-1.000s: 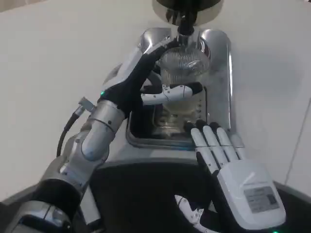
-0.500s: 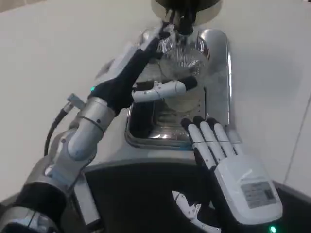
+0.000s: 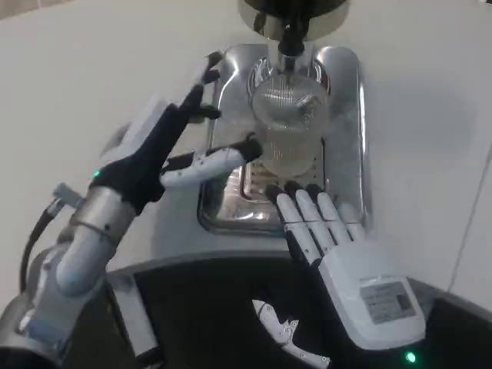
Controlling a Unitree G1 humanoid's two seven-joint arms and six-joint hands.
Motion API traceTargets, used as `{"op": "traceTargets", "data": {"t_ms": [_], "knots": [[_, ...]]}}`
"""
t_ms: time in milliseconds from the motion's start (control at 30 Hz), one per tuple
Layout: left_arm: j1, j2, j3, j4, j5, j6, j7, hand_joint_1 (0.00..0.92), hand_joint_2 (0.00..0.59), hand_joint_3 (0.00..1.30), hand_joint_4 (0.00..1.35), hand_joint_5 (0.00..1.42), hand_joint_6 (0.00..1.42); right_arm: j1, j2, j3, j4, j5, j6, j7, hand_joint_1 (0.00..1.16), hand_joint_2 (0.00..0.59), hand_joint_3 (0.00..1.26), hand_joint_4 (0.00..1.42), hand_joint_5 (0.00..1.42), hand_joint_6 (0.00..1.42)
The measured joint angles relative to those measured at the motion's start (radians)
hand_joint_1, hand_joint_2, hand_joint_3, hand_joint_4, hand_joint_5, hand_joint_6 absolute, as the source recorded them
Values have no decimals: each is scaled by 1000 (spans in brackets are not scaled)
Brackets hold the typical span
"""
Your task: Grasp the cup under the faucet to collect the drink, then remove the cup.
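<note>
A clear ribbed cup (image 3: 288, 115) stands on the silver drip tray (image 3: 347, 108), right under the dark faucet (image 3: 292, 34). Pale drink fills its lower part. My left hand (image 3: 157, 146) is to the cup's left with its fingers spread wide and nothing in it. Its thumb reaches toward the cup's left side, and I cannot tell whether the tip touches the glass. My right hand (image 3: 334, 242) lies flat and open at the tray's near edge. Its fingertips (image 3: 296, 196) point at the cup's base, just short of it.
The tray sits on a white counter (image 3: 92, 69). A dark surface (image 3: 215, 307) lies below the tray's near edge, under my right forearm. The dispenser body (image 3: 296, 9) hangs over the tray's far end. A thin counter seam (image 3: 473, 223) runs at the right.
My left hand has let go of the cup and drawn back to the left, fingers spreading. My right hand has slid forward and left toward the cup's base. The cup stays under the faucet.
</note>
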Motion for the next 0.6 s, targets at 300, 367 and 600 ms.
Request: {"op": "traceTargets", "data": {"t_ms": [300, 367, 600], "knots": [[117, 24, 64, -246, -21, 34, 0, 0, 76, 0, 0, 0, 0, 0, 16, 18, -1, -4, 18, 3, 375, 485, 44, 0, 0, 0], [123, 18, 96, -296, -91, 47, -29, 0, 75, 0, 0, 0, 0, -2, 16, 18, -1, -3, 19, 3, 375, 485, 44, 0, 0, 0], [112, 13, 116, -403, -204, 77, -124, 0, 72, 0, 0, 0, 0, -3, 16, 18, 0, -3, 19, 3, 375, 485, 44, 0, 0, 0]]}}
